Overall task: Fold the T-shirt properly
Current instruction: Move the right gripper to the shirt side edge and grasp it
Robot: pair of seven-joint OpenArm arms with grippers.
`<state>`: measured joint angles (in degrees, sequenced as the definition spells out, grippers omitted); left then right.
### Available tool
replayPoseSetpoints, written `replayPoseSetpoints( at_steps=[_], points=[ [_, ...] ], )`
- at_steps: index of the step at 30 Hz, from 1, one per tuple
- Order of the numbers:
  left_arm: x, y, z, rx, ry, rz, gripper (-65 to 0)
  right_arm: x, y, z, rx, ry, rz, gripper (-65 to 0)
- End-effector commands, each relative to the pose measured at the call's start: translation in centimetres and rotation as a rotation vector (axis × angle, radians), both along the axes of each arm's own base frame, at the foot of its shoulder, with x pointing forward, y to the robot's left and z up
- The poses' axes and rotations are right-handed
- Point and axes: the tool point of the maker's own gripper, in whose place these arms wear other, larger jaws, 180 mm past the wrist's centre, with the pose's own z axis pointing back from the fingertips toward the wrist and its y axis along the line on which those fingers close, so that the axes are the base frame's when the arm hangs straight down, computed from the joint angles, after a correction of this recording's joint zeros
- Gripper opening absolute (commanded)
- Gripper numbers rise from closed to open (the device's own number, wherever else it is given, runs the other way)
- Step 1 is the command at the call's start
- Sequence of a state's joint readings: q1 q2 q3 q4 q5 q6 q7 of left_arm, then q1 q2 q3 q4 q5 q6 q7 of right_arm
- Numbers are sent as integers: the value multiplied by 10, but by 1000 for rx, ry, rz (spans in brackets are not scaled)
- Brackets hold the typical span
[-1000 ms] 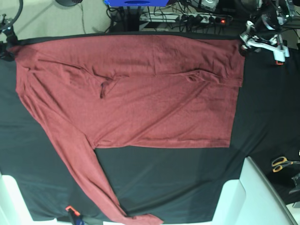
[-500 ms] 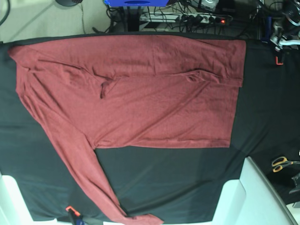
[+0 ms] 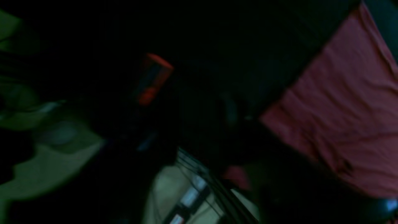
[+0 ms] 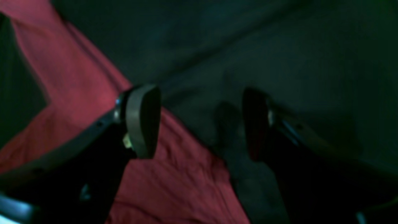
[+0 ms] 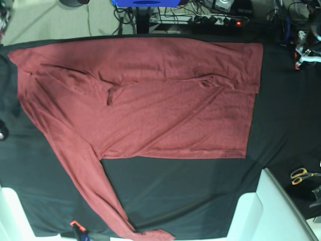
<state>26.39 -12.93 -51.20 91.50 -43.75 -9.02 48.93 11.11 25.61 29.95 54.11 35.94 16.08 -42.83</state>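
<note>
Right gripper hangs low over the surface, its two dark fingers spread well apart with nothing between them. The left gripper sits far out at the base view's upper right edge, only partly in shot, and its wrist view is too dark to read the jaws

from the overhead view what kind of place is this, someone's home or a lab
Most likely a robotics lab or workshop: a maroon long-sleeved knit T-shirt lies on a black cloth-covered table, with a power strip and tangled cables behind it and yellow-handled scissors nearby.
</note>
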Motion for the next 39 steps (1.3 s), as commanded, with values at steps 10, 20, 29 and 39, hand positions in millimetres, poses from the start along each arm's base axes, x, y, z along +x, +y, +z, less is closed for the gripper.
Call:
replayPoseSetpoints(
  at_steps=[10,20,29,39],
  points=[
    [21,-6,20,71,-64,-189,-625,42,22,-27,33,0,107,-255],
    [22,-5,21,75,-64,-191,-625,35,69,-60,62,75,218,-254],
    [20,-7,19,70,-61,-190,-625,42,97,-65,84,62,257,-257],
    [20,-7,19,67,-61,-187,-625,69,102,-35,53,6,315,-258]
  ],
)
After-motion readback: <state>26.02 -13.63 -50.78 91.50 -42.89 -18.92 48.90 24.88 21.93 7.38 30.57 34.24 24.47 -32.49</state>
